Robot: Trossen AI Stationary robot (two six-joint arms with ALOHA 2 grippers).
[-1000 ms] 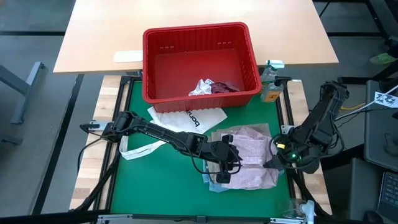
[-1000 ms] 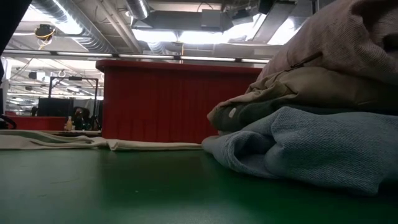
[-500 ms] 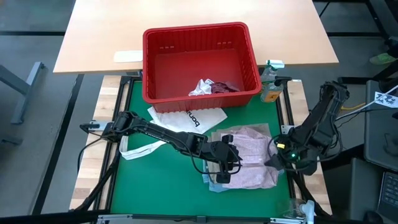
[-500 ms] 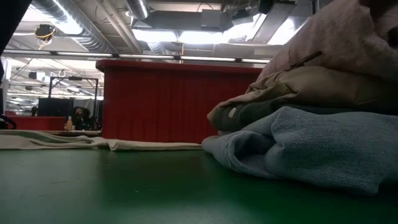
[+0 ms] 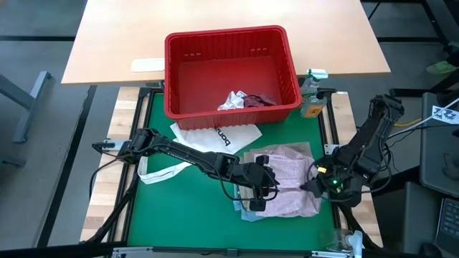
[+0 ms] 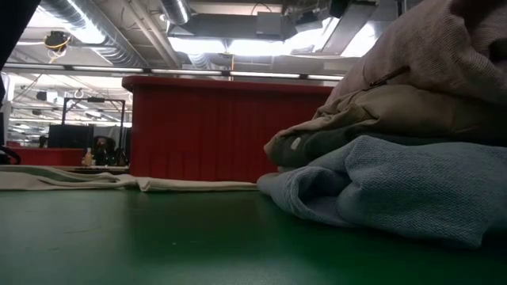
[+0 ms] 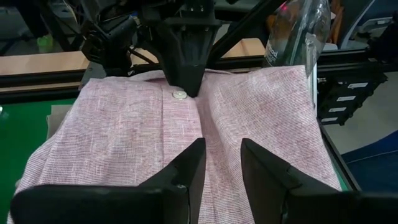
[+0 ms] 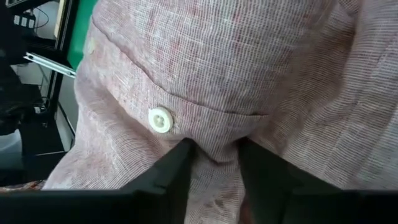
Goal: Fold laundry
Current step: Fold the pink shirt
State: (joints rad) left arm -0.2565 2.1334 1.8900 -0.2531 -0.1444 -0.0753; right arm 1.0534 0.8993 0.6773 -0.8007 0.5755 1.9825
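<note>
Mottled pink cloth: the pink garment [image 5: 290,179] is being closed on at its right edge by the right gripper [image 5: 310,186], not yet pinched, beside a white button [image 8: 161,119].
Left gripper [image 5: 259,188]: set on the garment's left part, a ridge of pink cloth caught between its narrowly parted fingers [image 7: 186,171].
Stack: the pink garment is laid on top; beneath it a beige-khaki piece [image 6: 412,107], a dark grey-green piece [image 6: 317,154] and a light blue piece [image 6: 396,186] are piled on the green mat [image 5: 186,208], front right.
Basket: a red basket [image 5: 229,43] stands behind, white and maroon cloth [image 5: 244,99] inside.
Tote: a white tote bag [image 5: 215,134] lies between basket and stack.
Bottle: a spray bottle [image 5: 312,97] stands beside the basket's right corner.
</note>
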